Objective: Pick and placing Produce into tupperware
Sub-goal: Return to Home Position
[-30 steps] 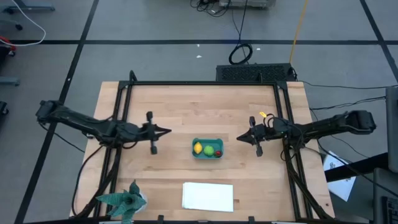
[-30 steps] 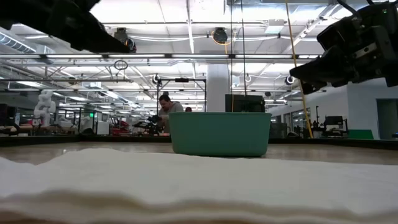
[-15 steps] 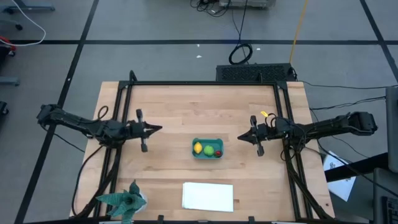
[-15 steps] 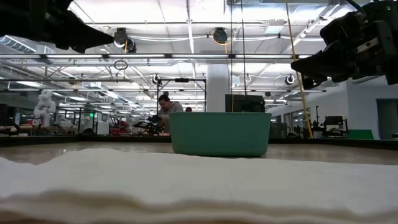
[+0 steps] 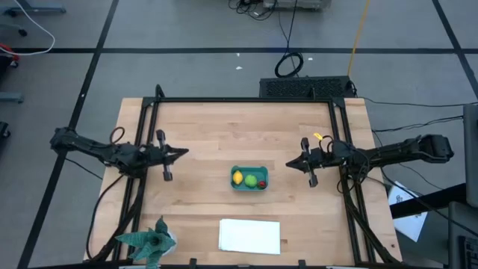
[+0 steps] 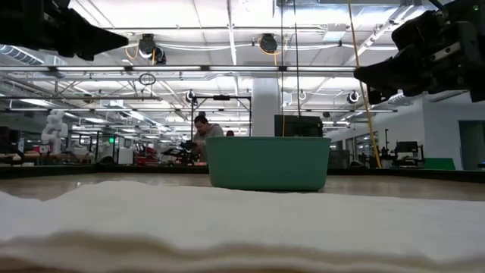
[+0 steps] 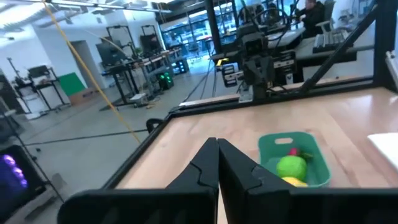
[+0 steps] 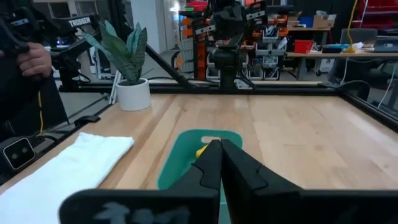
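- the tupperware (image 5: 232, 178), a small teal tub, sits just below the centre of the high view on the wooden table (image 5: 224, 127), between the two arms and well apart from both.
- all three pieces of produce lie inside it: the yellow lemon (image 5: 237, 178) toward the tub's left end, the round green fruit (image 5: 252, 180) in the middle, and the tiny red fruit (image 5: 262, 184) at the right end.
- the left gripper (image 5: 184, 152) is at centre left of the high view, pointing toward the tub, with nothing in it; its wrist camera shows the two dark fingers (image 7: 205, 165) pressed together.
- past those fingers the tub (image 7: 268, 144) shows with the green fruit (image 7: 291, 168), the red one (image 7: 292, 151) and a sliver of lemon (image 7: 292, 182).
- the right gripper (image 5: 290, 165) is at centre right of the high view, facing the tub; its fingers (image 8: 208, 163) are also closed against each other and grip nothing.
- in the low view the tub (image 6: 268, 162) stands at the centre, with the left gripper (image 6: 121, 36) at upper left and the right gripper (image 6: 362, 73) at upper right, both raised above the table.
- a flat white sheet (image 5: 249, 235) lies at bottom centre of the high view, below the tub and apart from it.
- a spiky teal-green leafy object (image 5: 149, 240) stands at lower left.
- a person (image 6: 203, 129) shows far back in the room in the low view.
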